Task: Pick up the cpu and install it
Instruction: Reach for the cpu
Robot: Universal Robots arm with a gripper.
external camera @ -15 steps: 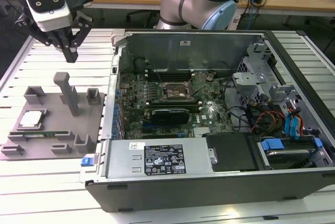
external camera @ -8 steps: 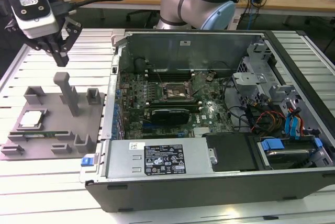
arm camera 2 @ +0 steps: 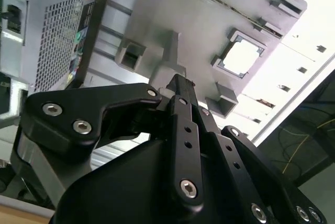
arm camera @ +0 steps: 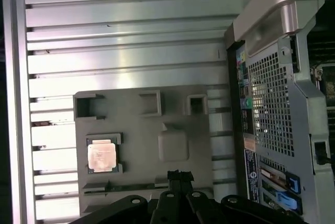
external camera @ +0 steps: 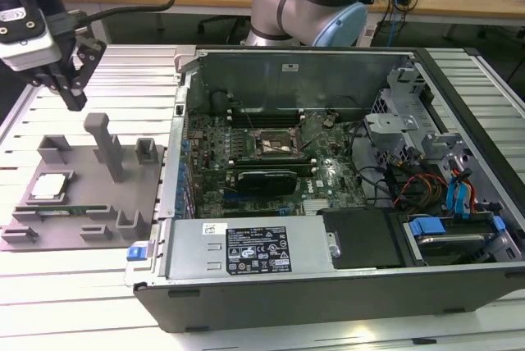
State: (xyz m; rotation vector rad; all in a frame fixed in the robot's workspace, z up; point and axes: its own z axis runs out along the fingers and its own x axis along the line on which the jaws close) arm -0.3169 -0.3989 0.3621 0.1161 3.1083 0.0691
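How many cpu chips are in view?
1. The cpu lies in a recess of the grey tray, at the exterior view's left; another could sit hidden inside the computer case.

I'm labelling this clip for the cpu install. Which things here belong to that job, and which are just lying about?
Belonging to the job: the cpu in the grey tray; the socket on the motherboard; the gripper, near the tray, holding nothing.
Lying about: the green memory stick in the tray; the power supply; the drive cables.
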